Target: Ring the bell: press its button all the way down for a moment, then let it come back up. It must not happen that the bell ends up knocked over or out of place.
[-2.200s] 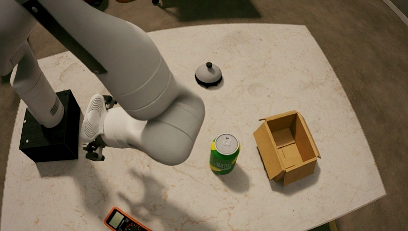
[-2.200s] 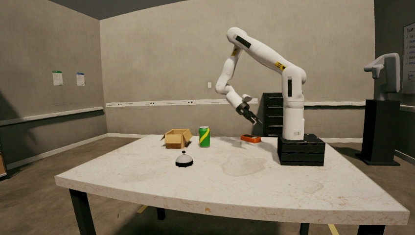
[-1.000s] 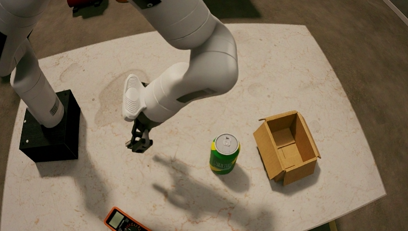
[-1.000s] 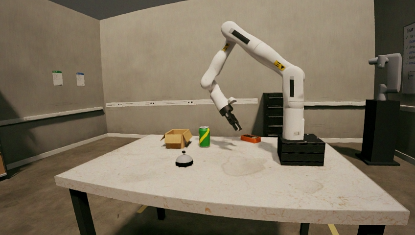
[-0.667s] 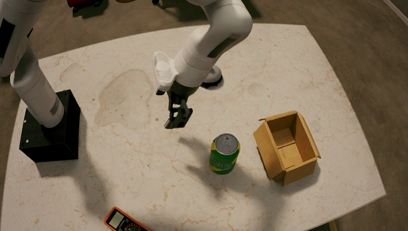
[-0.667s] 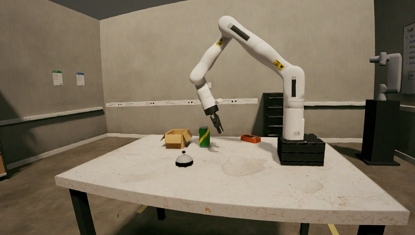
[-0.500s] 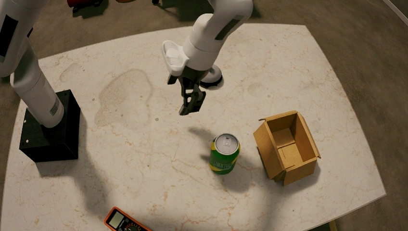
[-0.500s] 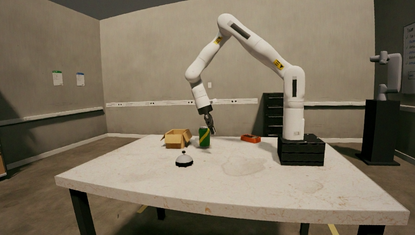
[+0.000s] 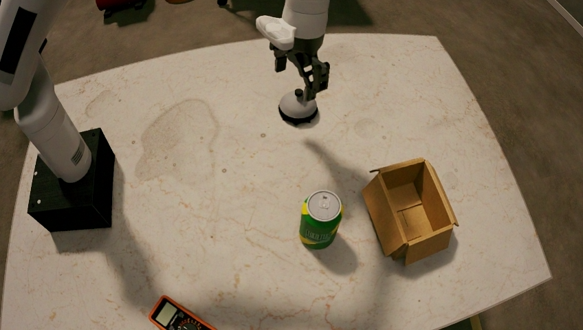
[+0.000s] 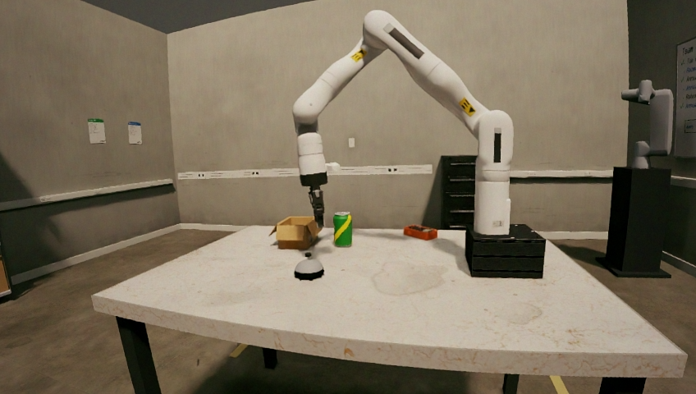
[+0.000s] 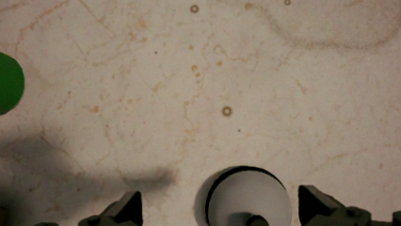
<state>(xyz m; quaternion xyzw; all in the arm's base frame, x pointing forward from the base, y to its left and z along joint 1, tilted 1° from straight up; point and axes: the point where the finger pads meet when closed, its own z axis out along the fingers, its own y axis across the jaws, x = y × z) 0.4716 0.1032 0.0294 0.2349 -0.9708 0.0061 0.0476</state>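
Note:
The bell (image 9: 298, 106) is a grey dome on a black base, with a small black button (image 9: 299, 93) on top. It stands at the far middle of the marble table and also shows in the exterior view (image 10: 309, 268). My gripper (image 9: 300, 78) (image 10: 318, 220) is open and empty, pointing straight down. It hangs above the bell with a clear gap. In the wrist view the bell (image 11: 247, 198) lies at the bottom edge between my two spread fingertips, and its button (image 11: 256, 219) sits slightly right of their middle.
A green soda can (image 9: 321, 219) stands upright near the front, with an open cardboard box (image 9: 411, 210) to its right. An orange multimeter (image 9: 177, 316) lies at the front edge. The arm's black base block (image 9: 71, 181) stands at the left.

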